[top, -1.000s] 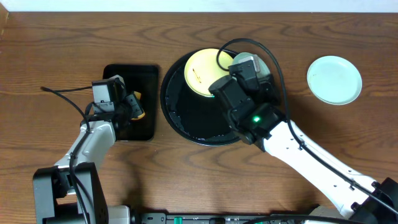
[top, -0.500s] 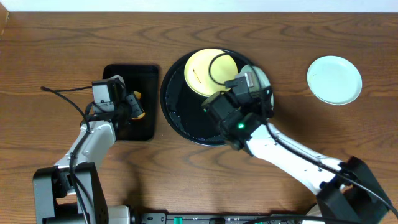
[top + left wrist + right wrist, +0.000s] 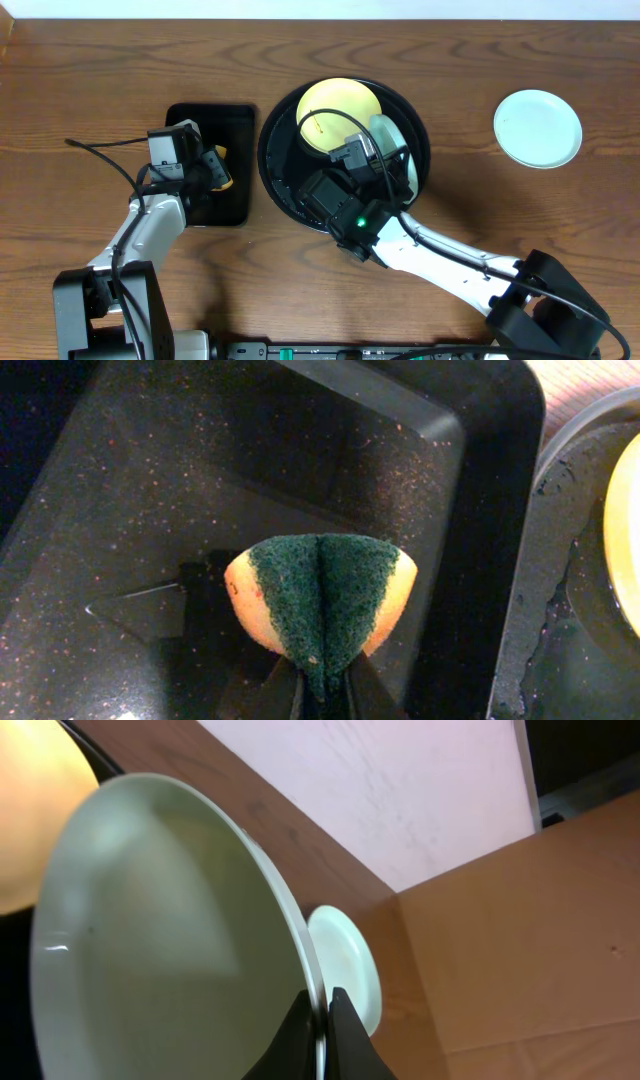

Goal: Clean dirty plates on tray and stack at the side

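Note:
The round black tray (image 3: pixel 282 170) sits mid-table and holds a pale yellow plate (image 3: pixel 340 115) with a small brown smear. My right gripper (image 3: pixel 322 1020) is shut on the rim of a mint-blue plate (image 3: pixel 160 950), held tilted on edge over the tray's right half (image 3: pixel 392 150). A second mint-blue plate (image 3: pixel 538 128) lies flat on the bare wood at the right, also seen in the right wrist view (image 3: pixel 345 965). My left gripper (image 3: pixel 320 685) is shut on a folded green-and-yellow sponge (image 3: pixel 320 600) above the rectangular tray.
A smaller rectangular black tray (image 3: pixel 235 125) lies left of the round tray, under my left gripper (image 3: pixel 215 170). A brown cardboard box (image 3: pixel 520 920) and a pale wall show in the right wrist view beyond the table's edge.
My right arm has swung left and toward the front over the round tray, tilting the mint-blue plate up on edge and uncovering it. The left arm has not moved.

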Controlling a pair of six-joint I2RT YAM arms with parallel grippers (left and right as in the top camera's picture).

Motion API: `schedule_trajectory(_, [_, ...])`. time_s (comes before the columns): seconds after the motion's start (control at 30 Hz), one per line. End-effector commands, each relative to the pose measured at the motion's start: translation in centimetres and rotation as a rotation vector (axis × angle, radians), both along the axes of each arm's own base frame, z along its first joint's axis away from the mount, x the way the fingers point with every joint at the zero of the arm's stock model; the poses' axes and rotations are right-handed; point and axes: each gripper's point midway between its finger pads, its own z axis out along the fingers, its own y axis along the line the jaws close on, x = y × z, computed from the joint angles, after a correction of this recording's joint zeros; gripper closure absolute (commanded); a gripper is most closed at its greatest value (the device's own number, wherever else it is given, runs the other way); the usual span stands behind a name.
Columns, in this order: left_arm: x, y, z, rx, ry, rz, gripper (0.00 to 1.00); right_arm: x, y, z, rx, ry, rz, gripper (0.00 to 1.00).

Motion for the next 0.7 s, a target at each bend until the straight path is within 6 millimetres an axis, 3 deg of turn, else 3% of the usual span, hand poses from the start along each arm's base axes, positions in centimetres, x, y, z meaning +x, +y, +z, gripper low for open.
schedule_trajectory(0.0, [0.2,0.3,0.3,0.011,-0.009,0.0,0.92,0.2,1.7,-2.4,0.101,0.077,0.062,0.99])
schedule_trajectory(0.47, [0.2,0.3,0.3,0.011,-0.009,0.0,0.92,0.8,3.1,-3.3,0.202,0.121,0.109,0.99])
schedule_trajectory(0.67, [0.2,0.3,0.2,0.011,-0.009,0.0,0.92,1.4,2.8,-3.4,0.278,0.161,0.119,0.99])
